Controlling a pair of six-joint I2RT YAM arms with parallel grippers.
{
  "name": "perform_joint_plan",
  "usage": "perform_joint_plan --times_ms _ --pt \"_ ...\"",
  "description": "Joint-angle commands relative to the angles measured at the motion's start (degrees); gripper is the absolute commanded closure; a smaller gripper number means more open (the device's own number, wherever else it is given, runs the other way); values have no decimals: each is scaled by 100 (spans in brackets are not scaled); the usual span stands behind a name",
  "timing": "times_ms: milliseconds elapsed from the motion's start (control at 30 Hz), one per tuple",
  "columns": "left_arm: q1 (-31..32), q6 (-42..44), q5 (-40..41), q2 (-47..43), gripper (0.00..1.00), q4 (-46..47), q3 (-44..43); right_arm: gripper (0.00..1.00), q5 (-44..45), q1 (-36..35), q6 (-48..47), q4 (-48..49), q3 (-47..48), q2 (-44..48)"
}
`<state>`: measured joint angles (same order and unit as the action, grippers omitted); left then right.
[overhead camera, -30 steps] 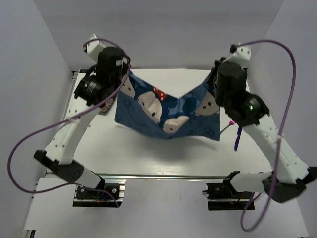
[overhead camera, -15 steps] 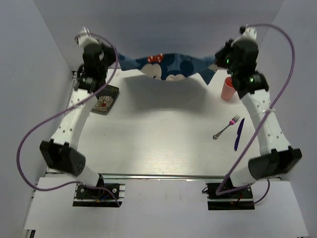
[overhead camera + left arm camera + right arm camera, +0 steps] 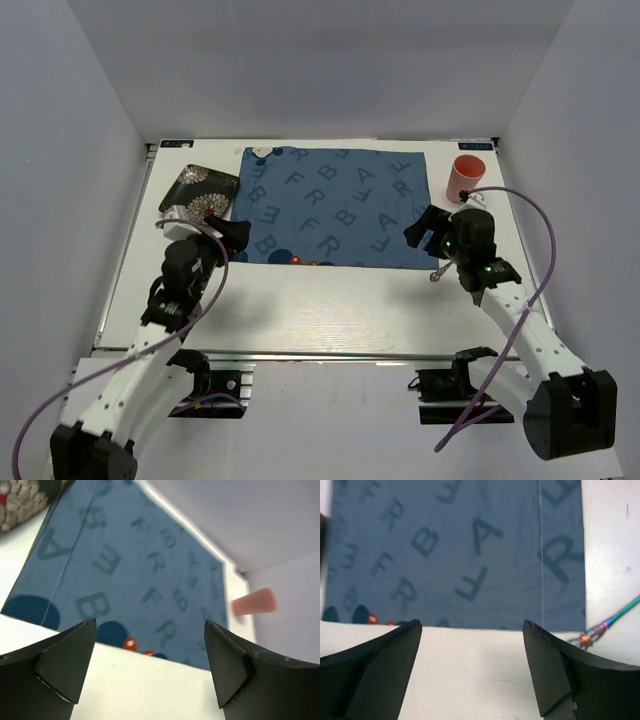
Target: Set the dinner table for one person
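Note:
The blue letter-printed cloth mat (image 3: 335, 205) lies flat on the far half of the white dinner table (image 3: 320, 305). My left gripper (image 3: 233, 234) hovers at the mat's near left corner, open and holding nothing. At the near right corner my right gripper (image 3: 418, 229) is also open and holding nothing. In the left wrist view the mat (image 3: 130, 570) fills the space beyond my open gripper (image 3: 150, 650), with bare table between the fingers. The right wrist view shows the mat's near edge (image 3: 460, 555) just ahead of the open gripper (image 3: 472, 650).
A pink cup (image 3: 464, 178) stands right of the mat, also in the left wrist view (image 3: 253, 602). A dark flowered plate (image 3: 200, 192) lies at the mat's left. A fork (image 3: 605, 622) lies beside the mat's right corner, mostly under my right arm (image 3: 437, 273).
Both grippers held the mat up in the air, carried it to the back, then spread it flat. They have let go, opened and drawn back to its near corners.

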<state>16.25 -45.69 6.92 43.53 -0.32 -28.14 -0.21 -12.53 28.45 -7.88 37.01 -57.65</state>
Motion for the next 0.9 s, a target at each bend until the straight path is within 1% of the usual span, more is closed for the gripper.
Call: perform_joint_plan --times_ms 0,33,100,133,167,200,233,267,300,333,367,400,433,467,533,567,667,767,867 --pt "18 -19 107 -931 2 -502 -156 11 -32 14 -111 586 236 316" --pt "18 51 195 -1021 2 -583 -183 11 -41 14 -181 586 253 255" --pt "18 34 318 -917 2 -759 -331 11 -41 -3 -155 507 402 -105" --pt "18 25 336 -499 2 -785 -446 11 -241 -3 -147 515 464 -306" --pt "-42 34 276 -146 2 -864 -603 11 -339 -21 -120 498 717 -804" --pt "-43 121 162 249 2 -908 -1049 11 -453 -64 -129 437 885 -1105" --pt "-43 139 -74 1210 2 -996 -1340 11 -671 -82 -172 323 1087 -1439" --pt "-43 140 -85 1741 2 -1388 -1700 11 -682 -161 -182 139 1619 -2130" --pt "18 148 -94 2217 2 -1592 -2060 11 -682 -179 -208 -237 1868 -2450" --pt "18 157 -207 3039 2 -1777 -2690 11 -648 -214 -225 -380 2088 -2758" --pt "18 157 -321 3404 2 -1979 -2932 11 -604 -258 -226 -477 2256 -3213" --pt "18 148 -401 3730 2 -2085 -3134 11 -568 -319 -234 -599 2484 -3357" --pt "18 148 -410 4316 2 -2208 -3519 11 -507 -346 -243 -662 2556 -3672" --pt "18 131 -411 4574 2 -2462 -3714 11 -463 -372 -252 -732 2626 -3805" --pt "18 105 -411 4997 2 -2631 -4013 11 -288 -460 -313 -916 2811 -4138" --pt "18 70 -393 5277 2 -2701 -4032 11 -191 -478 -348 -995 2855 -4236" --pt "18 -45 -314 5499 2 -2597 -3779 11 301 -522 -384 -1137 2820 -4325" --pt "18 -185 -261 5553 2 -2561 -3453 11 442 -566 -515 -1224 2741 -4360" --pt "71 -335 -129 5535 2 -2447 -3015 11 513 -584 -603 -1479 2890 -4658"
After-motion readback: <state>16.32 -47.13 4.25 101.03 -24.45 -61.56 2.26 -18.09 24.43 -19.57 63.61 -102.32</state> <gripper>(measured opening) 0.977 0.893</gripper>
